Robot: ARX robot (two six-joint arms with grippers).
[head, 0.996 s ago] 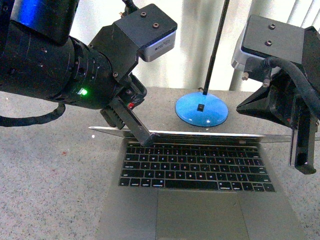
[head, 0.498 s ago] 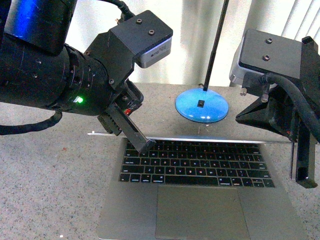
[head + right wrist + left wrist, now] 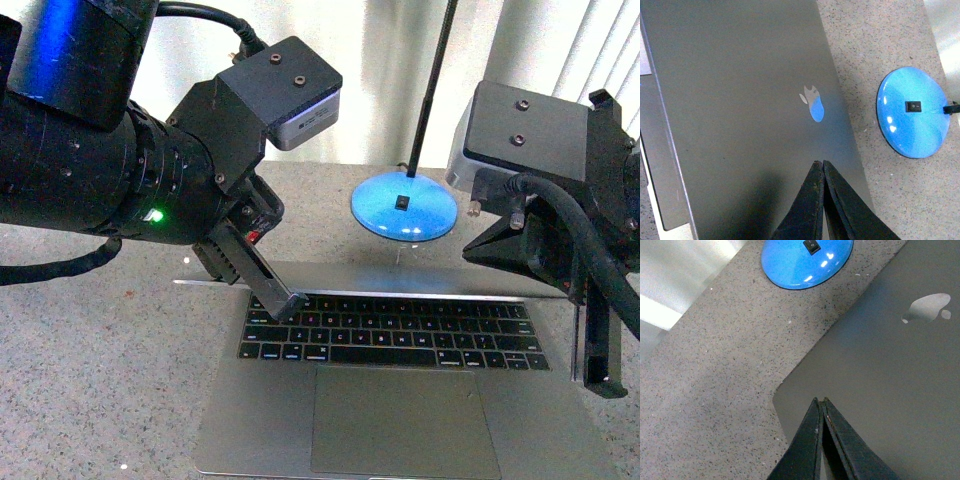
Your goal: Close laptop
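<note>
The grey-silver laptop (image 3: 250,420) lies open on the speckled table, black keys and large trackpad facing me. Its lid (image 3: 420,278) leans far forward over the keyboard, so its outside shows as a narrow grey band. My left gripper (image 3: 290,305) is shut, its tip against the lid's left end, close to a corner in the left wrist view (image 3: 820,401). My right gripper (image 3: 598,385) is shut by the laptop's right side. In the right wrist view its tip (image 3: 819,163) lies over the lid's outside, below the apple logo (image 3: 812,105).
A blue round lamp base (image 3: 404,208) with a black switch stands just behind the lid, a thin black pole (image 3: 430,90) rising from it. The grey speckled table (image 3: 90,350) spreads to the left. Pale curtains hang behind.
The lid has tipped further forward and down over the keyboard, now showing its outside. Both grippers have moved down and towards me with it.
</note>
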